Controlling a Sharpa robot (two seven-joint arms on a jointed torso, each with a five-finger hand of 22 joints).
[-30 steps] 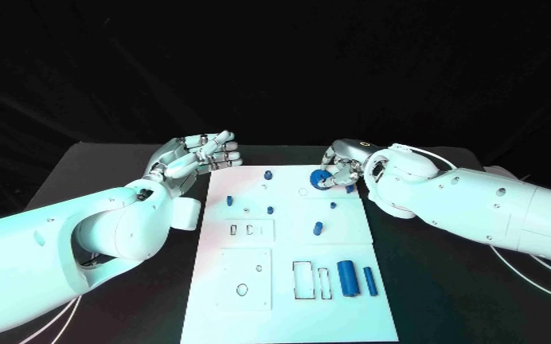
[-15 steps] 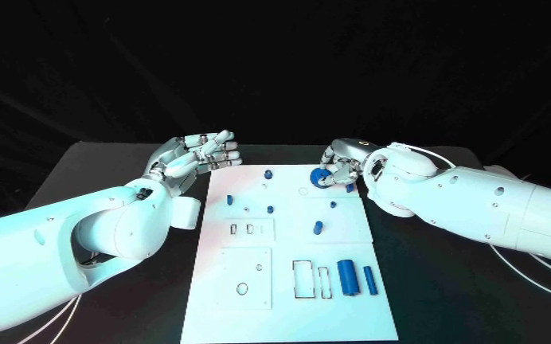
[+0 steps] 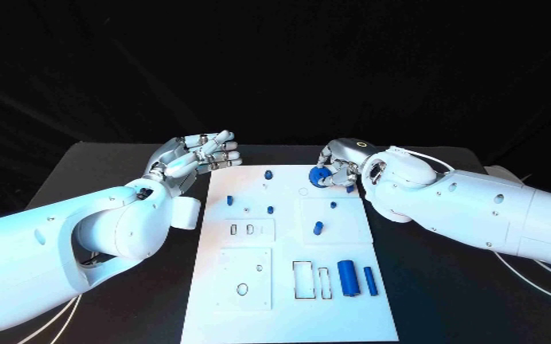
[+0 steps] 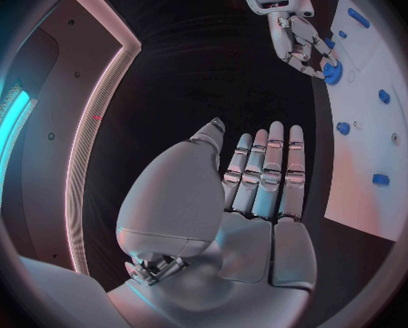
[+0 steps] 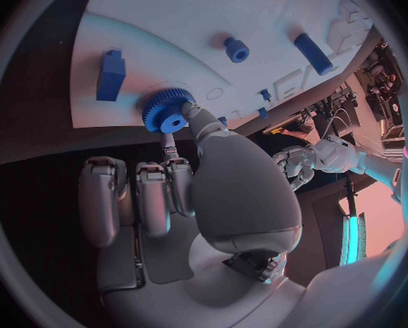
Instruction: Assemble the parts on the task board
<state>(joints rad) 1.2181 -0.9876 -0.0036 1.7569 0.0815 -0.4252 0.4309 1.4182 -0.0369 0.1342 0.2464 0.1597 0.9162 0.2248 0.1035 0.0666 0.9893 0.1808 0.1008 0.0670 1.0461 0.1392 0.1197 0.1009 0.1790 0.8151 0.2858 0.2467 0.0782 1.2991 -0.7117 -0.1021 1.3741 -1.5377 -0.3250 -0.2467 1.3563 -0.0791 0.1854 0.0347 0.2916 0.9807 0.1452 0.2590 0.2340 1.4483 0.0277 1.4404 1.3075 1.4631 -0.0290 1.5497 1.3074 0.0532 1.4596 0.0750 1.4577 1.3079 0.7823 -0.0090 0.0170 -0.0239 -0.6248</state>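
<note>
The task board [image 3: 287, 256] is a white plate that lies in the middle of the black table [image 3: 447, 280], between the two arms. The right hand [image 3: 340, 170] is at the far right part of the board and pinches a blue gear [image 3: 320, 175] between the thumb and a finger; in the right wrist view the gear [image 5: 168, 110] is at the board's edge, and I cannot tell if it touches the board. The left hand [image 3: 197, 153] is just beside the far left corner of the board, holds nothing, and its fingers [image 4: 269, 164] are stretched out side by side. Near the robot, a thick blue cylinder [image 3: 348, 277] and a thinner blue pin [image 3: 369, 280] lie on the board.
</note>
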